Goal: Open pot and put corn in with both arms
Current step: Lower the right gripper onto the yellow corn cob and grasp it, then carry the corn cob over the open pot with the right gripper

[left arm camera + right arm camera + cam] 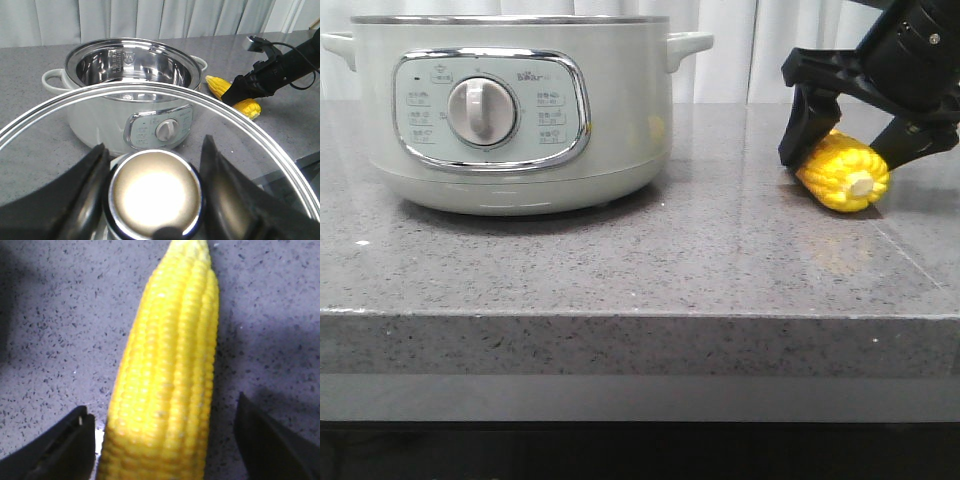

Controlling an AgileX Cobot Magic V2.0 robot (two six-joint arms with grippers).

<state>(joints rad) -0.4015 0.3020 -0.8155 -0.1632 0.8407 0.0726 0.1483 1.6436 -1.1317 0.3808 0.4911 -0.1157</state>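
One corn [843, 171], one pot [515, 110], one lid [150, 165]

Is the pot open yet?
Open. The left wrist view shows the pot's bare steel interior, and the lid is off, its knob between the left end effector's fingers.

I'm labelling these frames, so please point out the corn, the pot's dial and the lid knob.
corn [842, 172]: front view, on its kernelled side.
dial [480, 111]: front view, centre of the pot's white dial.
lid knob [154, 194]: left wrist view, its shiny top, between the left gripper's fingers.

Glossy speckled stone table [620, 270] — mirror-polished steel pot [131, 67] interior.
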